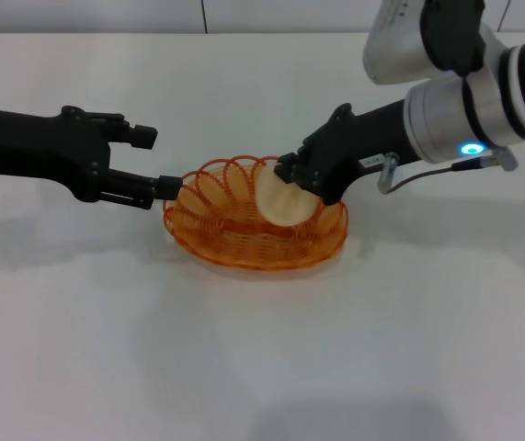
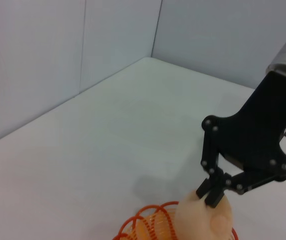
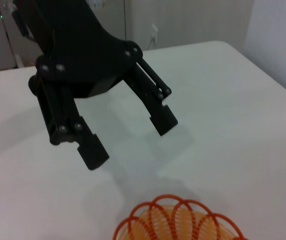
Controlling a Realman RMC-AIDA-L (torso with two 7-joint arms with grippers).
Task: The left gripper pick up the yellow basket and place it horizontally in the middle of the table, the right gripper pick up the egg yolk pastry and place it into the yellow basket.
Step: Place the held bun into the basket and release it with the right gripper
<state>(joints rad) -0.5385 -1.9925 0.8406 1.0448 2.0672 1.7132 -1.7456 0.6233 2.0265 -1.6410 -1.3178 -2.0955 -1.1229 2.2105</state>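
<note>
You'll find no readable text here: the small white label (image 1: 370,161) on the arm just behind the right end effector (image 1: 290,175) is too small to read

L pincer (image 1: 152,161) spread wide; R pincer (image 1: 291,175) clamped.

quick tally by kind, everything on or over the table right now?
Orange basket: 1
Egg yolk pastry: 1, held over the basket by the right hand
Robot hands: 2; the left hand is open beside the basket's rim
Total: 4, all on or over the table
</note>
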